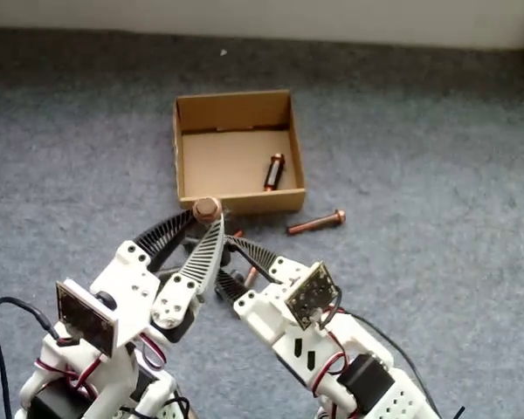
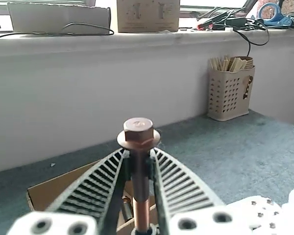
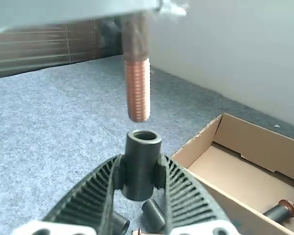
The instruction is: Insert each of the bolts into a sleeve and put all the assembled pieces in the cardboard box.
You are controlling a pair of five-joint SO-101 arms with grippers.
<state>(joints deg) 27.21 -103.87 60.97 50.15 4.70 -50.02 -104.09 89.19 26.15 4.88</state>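
Observation:
My left gripper (image 2: pixel 138 164) is shut on a copper bolt (image 2: pixel 138 139), held upright with its flanged head above the fingertips. In the high view that bolt head (image 1: pixel 206 209) sits just in front of the cardboard box (image 1: pixel 185 153). My right gripper (image 3: pixel 138 164) is shut on a black sleeve (image 3: pixel 138 161), held upright with its bore facing up. The bolt's threaded end (image 3: pixel 137 93) hangs right above the sleeve's opening, a small gap apart. One assembled piece (image 1: pixel 273 172) lies inside the box. A loose bolt (image 1: pixel 316 222) lies on the carpet right of the box's front corner.
Two loose black sleeves (image 3: pixel 154 215) lie on the carpet under my right gripper. Another copper bolt (image 1: pixel 251 278) shows between the two arms. The box's near wall (image 3: pixel 220 191) is close beside the right gripper. Open grey carpet extends on both sides.

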